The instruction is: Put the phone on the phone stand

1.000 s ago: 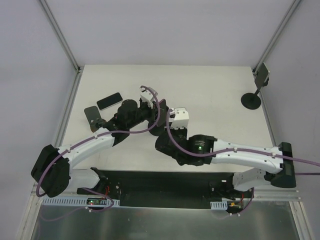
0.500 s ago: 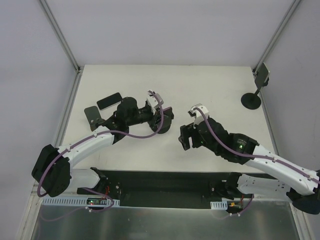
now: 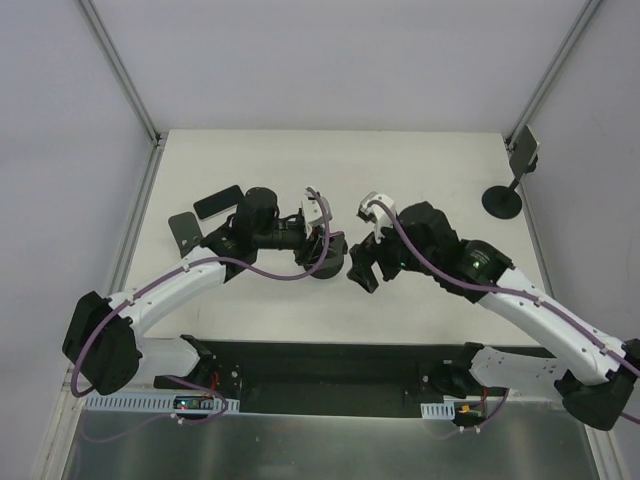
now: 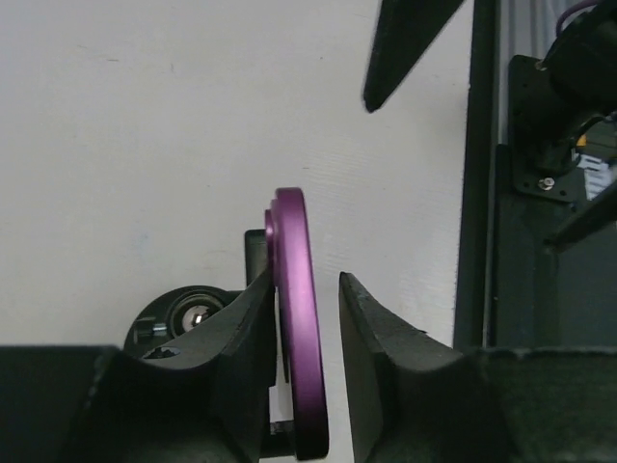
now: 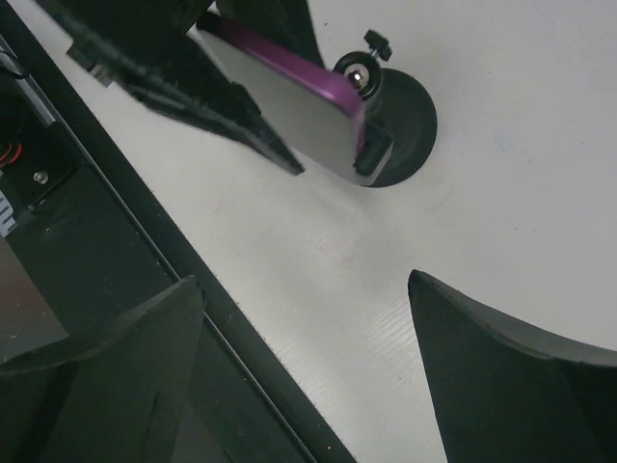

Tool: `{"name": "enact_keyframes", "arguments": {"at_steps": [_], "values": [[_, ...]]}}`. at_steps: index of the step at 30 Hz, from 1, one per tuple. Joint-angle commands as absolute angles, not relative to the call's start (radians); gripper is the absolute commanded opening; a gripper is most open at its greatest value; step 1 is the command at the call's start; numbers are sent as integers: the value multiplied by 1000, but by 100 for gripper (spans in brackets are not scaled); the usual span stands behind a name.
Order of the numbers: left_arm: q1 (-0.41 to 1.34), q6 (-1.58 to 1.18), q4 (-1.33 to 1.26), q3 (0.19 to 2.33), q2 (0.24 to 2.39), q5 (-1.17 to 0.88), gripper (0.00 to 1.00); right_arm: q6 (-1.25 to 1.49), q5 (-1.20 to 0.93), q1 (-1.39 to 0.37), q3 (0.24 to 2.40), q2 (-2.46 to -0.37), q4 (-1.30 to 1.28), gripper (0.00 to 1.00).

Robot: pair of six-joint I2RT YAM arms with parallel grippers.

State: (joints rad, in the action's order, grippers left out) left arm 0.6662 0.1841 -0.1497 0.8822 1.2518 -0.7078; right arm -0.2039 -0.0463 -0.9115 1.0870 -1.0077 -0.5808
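We find that only the left wrist view shows the phone [image 4: 295, 328] edge-on between the left gripper [image 4: 305, 282] fingers: one touches it, the other stands clear, so the jaws are slightly apart. The right wrist view adds the stand [image 5: 410, 121] at the phone's lower end. The right gripper [image 5: 306, 282] is spread wide and holds nothing — the table [image 5: 501, 212] front edge lies close below.

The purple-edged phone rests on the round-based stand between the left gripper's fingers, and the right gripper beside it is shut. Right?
Not quite: the right gripper is open, fingers spread wide, as the right wrist view shows. The rest holds: the purple-edged phone rests on the round-based stand, between the fingers of the left gripper.
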Motion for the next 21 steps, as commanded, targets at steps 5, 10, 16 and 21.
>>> {"name": "enact_keyframes", "arguments": {"at_steps": [5, 10, 16, 21], "values": [[654, 140, -92, 916, 1158, -759, 55, -325, -414, -743, 1262, -1186, -549, 86], [637, 140, -98, 907, 1025, -750, 64, -399, -560, -716, 1279, -1241, -510, 81], [634, 140, -147, 861, 829, -619, 70, -440, -630, -675, 1345, -1348, -466, 79], [634, 141, -178, 828, 784, -476, 70, -497, -605, -676, 1425, -1425, -497, 79]]}}
